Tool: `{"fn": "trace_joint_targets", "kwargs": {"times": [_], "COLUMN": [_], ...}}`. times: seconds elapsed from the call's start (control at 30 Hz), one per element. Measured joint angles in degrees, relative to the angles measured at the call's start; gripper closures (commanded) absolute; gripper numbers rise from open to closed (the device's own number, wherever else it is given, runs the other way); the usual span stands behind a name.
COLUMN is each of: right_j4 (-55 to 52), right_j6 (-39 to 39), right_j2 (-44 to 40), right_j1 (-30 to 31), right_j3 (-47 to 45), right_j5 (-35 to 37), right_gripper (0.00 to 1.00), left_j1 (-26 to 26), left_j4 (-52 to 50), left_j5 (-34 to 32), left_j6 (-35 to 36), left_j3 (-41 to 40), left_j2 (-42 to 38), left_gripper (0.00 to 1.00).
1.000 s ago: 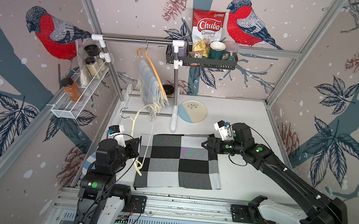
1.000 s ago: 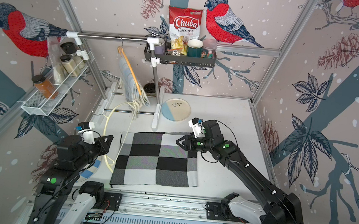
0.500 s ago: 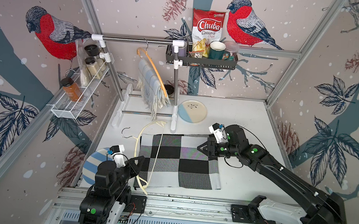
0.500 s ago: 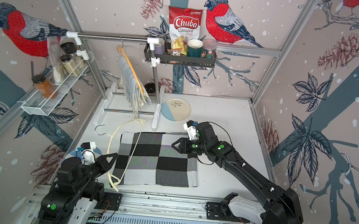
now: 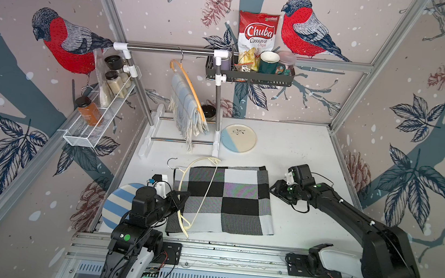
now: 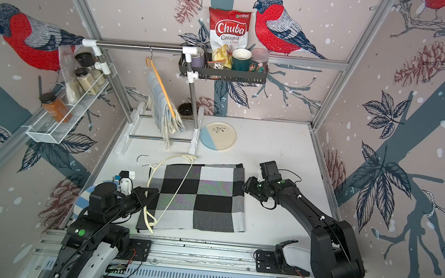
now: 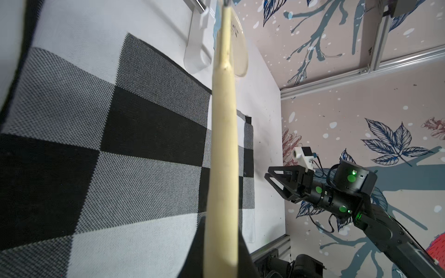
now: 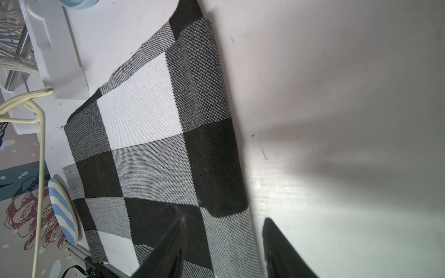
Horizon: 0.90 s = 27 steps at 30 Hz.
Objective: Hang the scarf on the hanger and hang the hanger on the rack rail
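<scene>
left gripper point(image 5: 180, 196) clamped on cream hanger point(image 5: 209, 183) over checked scarf point(image 5: 234, 203) — right gripper point(image 5: 275, 189) half open, empty, at its edge

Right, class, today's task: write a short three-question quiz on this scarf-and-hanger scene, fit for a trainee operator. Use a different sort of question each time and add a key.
1. True or false: the checked scarf is draped through the cream hanger and hanging from it.
2. What is the left gripper shut on? A) the cream hanger B) the checked scarf C) nothing
3. Fill the gap: the right gripper sits at the checked scarf's edge with its jaws ____.

Key: 1 false, the scarf lies flat beneath the hanger; 2 A; 3 open.
</scene>
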Motion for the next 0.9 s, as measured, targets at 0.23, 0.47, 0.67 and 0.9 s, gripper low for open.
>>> {"fn": "trace_joint_targets", "kwargs": {"times": [0.23, 0.47, 0.67, 0.9], "right_j4": [1.7, 2.14, 4.48, 12.74], "right_j6": [-0.46, -0.59, -1.05, -1.31], "right_j2": [1.77, 3.08, 9.42, 16.65], "right_j1": [-0.37, -1.62, -1.46, 3.72], "right_j3": [0.81, -0.72, -1.01, 0.92], "right_j5": [-2.19, -0.87, -2.43, -7.56], "right_gripper": [0.46, 0.38, 0.4, 0.61], "left_j1": [-28.5, -42.82, -51.34, -64.02], "left_j4": [11.76, 27.12, 37.68, 36.7], "left_j5": [-20.24, -45.35, -57.4, -67.32], "left_j6": [0.81, -3.04, -4.57, -13.81], "left_j3": [0.52, -2.14, -0.66, -0.44], "left_j2": [14.86, 31.39, 46.18, 50.69], "left_gripper": [1.0, 1.0, 1.0, 1.0]}}
